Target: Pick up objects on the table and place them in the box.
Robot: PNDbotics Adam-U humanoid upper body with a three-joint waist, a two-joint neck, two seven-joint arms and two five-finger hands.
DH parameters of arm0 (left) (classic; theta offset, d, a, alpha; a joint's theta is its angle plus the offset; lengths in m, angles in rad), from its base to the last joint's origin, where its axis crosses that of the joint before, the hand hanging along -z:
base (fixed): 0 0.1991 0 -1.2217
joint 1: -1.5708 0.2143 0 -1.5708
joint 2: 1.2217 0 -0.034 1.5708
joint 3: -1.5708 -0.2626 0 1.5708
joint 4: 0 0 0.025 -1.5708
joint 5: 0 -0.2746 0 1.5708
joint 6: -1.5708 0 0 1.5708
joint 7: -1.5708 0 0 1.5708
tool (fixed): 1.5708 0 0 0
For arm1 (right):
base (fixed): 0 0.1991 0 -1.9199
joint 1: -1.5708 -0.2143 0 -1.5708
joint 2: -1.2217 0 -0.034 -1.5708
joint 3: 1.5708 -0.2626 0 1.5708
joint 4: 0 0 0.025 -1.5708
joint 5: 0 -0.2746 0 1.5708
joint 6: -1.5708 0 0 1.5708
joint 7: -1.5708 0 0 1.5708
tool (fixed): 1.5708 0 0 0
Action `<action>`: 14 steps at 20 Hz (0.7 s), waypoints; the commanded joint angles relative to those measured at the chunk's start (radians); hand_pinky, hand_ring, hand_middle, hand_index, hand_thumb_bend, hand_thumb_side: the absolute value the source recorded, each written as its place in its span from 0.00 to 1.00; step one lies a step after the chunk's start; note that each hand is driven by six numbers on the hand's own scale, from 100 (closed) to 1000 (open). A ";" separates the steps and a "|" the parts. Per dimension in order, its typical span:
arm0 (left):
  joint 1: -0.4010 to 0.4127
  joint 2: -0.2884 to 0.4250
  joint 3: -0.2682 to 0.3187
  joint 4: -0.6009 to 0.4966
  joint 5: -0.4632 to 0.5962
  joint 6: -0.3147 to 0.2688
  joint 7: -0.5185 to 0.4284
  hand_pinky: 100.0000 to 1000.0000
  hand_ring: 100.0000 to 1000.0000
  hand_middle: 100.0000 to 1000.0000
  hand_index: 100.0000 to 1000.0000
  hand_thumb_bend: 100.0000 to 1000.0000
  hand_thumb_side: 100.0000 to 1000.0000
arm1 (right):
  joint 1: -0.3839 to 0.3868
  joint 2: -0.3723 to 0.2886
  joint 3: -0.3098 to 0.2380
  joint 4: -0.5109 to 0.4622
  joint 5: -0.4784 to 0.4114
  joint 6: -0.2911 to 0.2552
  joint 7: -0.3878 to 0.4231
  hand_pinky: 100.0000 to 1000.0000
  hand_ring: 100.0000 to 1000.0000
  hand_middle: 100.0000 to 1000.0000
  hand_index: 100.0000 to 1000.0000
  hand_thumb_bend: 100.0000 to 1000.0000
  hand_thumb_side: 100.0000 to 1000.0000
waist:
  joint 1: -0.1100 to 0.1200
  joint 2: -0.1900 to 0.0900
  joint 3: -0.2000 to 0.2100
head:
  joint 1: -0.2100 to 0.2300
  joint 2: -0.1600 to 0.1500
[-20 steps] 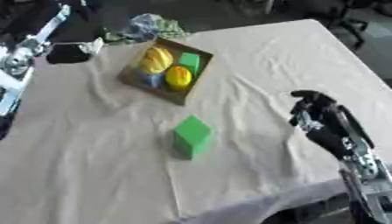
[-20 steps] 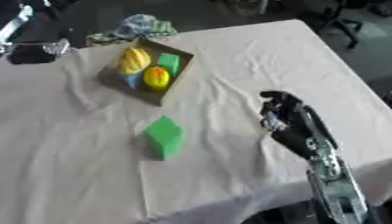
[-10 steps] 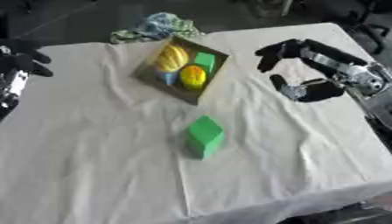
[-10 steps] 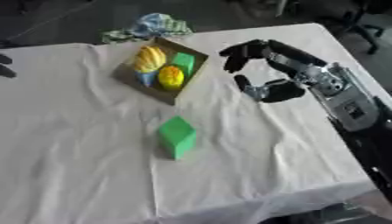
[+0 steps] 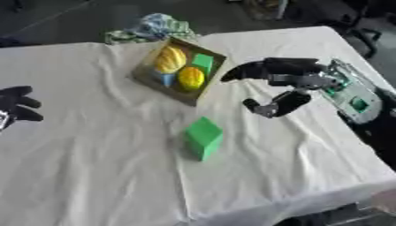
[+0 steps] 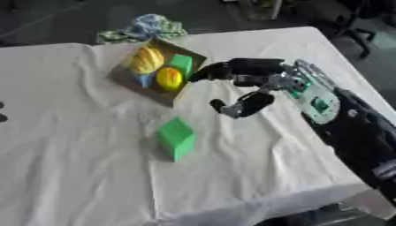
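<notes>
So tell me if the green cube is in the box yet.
Out. The green cube sits on the cloth, apart from the box; the right hand hovers open beside it.

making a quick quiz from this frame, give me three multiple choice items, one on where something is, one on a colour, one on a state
1. Where is the green block?
A. inside the box
B. on the cloth, nearer the camera than the box
C. in the right hand

2. What colour is the round thing in the box?
A. yellow
B. red
C. black

3. How is the right hand?
A. curled round the block
B. flat on the table
C. open in the air beside the box, holding nothing

Answers: 1 B, the block stands alone on the white cloth below the box. 2 A, it shows yellow beside a small green piece. 3 C, its fingers and thumb are spread with nothing between them.
</notes>
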 commanded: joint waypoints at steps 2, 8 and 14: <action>-0.008 0.001 0.003 -0.006 -0.008 0.000 -0.019 0.65 0.52 0.55 0.81 0.00 0.86 | -0.044 0.029 0.024 -0.042 0.125 -0.265 0.211 0.87 0.97 0.95 1.00 0.00 0.35 | -0.013 -0.016 0.005 | -0.021 -0.004; -0.006 -0.003 -0.004 -0.006 -0.010 0.000 -0.037 0.65 0.52 0.55 0.81 0.00 0.88 | -0.062 0.071 0.091 -0.094 0.287 -0.266 0.168 0.89 0.99 0.96 1.00 0.01 0.41 | -0.016 -0.011 0.012 | -0.035 -0.004; -0.001 -0.006 -0.009 -0.004 -0.011 0.001 -0.055 0.65 0.52 0.55 0.81 0.00 0.90 | -0.021 0.069 0.140 -0.110 0.328 -0.266 0.145 0.89 0.99 0.96 1.00 0.00 0.47 | -0.021 -0.013 0.011 | -0.040 -0.004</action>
